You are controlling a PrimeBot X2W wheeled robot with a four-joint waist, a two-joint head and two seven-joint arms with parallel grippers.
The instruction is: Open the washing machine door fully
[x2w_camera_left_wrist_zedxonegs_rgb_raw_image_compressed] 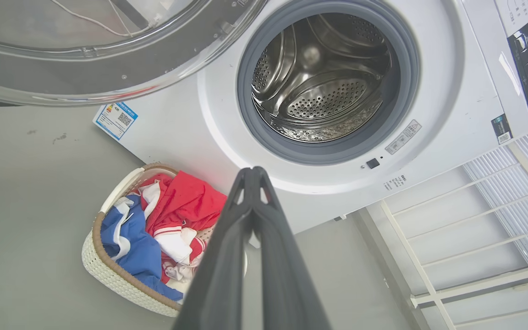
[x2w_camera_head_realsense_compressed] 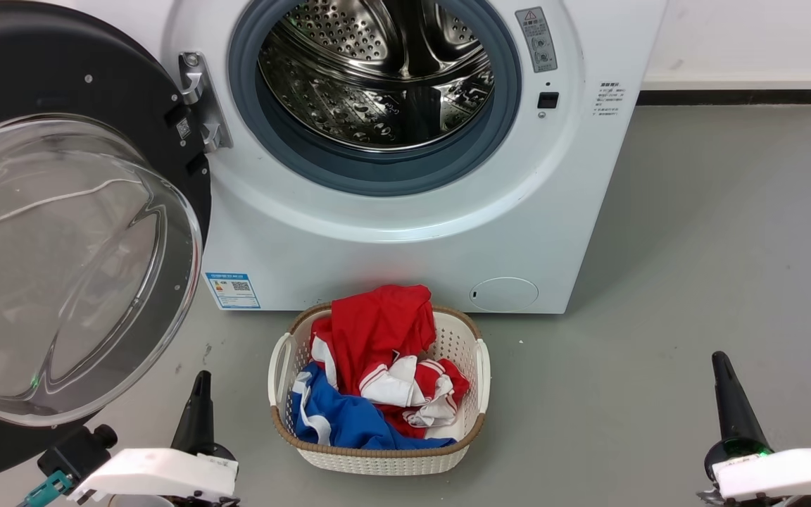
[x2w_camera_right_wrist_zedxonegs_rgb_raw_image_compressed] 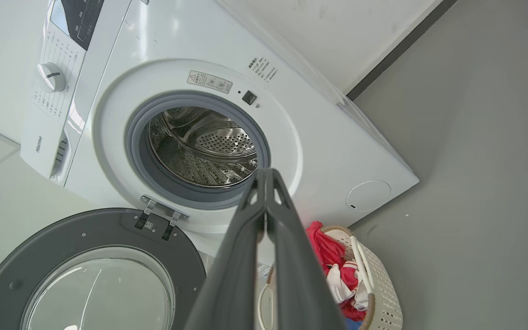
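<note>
Fully open washing machine door (x2w_camera_head_realsense_compressed: 67,246) near left claw (x2w_camera_head_realsense_compressed: 201,377).

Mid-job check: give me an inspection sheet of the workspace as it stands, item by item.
Surface: grey floor, with a few small dark marks near the door.
Job's things: large round black washing machine door with a clear glass bowl, swung open on its hinge to the robot's left; the opening is uncovered.
Clutter: cream lattice laundry basket of red, white and blue clothes, on the floor before the machine.
Grippers: left gripper and right gripper both shut, holding nothing.
Cables: thin white cord seen through the glass bowl.
Surroundings: white front-loading washing machine; its steel drum looks empty; white wall with dark skirting.
</note>
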